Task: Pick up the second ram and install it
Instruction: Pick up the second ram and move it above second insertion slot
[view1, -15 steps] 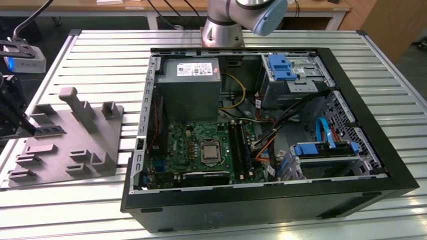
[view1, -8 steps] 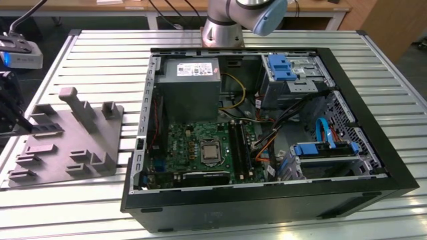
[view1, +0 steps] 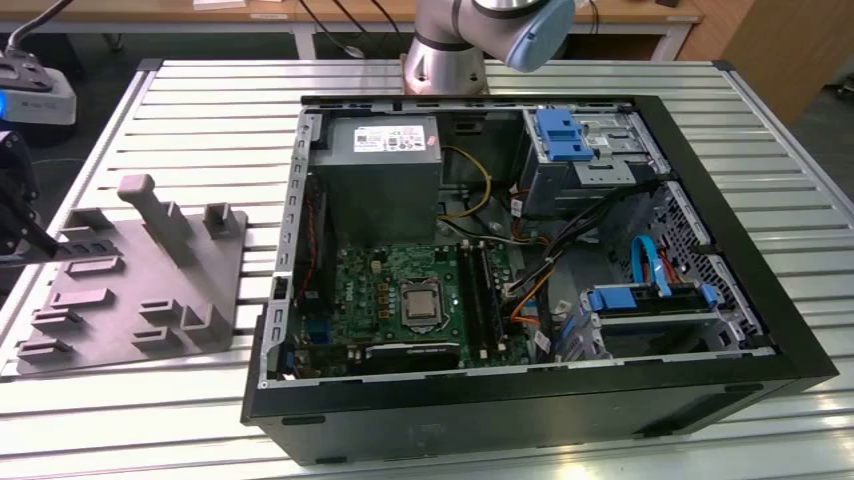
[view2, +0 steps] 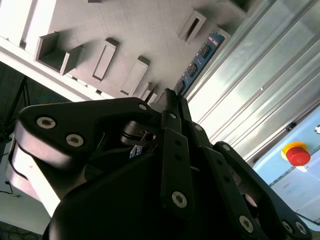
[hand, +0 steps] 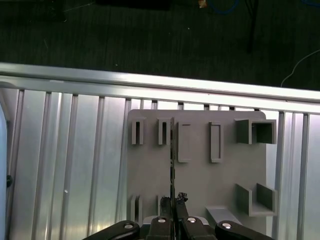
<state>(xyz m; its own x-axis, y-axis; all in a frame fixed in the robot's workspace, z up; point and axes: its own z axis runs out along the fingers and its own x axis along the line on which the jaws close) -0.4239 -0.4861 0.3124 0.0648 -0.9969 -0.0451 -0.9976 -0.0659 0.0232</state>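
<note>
Gripping second ram (view2: 198, 61) edge-on between jaws, over grey tray (hand: 200, 180)

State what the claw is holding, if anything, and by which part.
The claw is shut on the second ram, pinching one end; the rest juts out over the grey tray.

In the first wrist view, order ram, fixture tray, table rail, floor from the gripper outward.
1. Second ram, held in the gripper.
2. Grey fixture tray, beneath it.
3. Table rail, beyond the tray.
4. Dark floor, past the rail.
</note>
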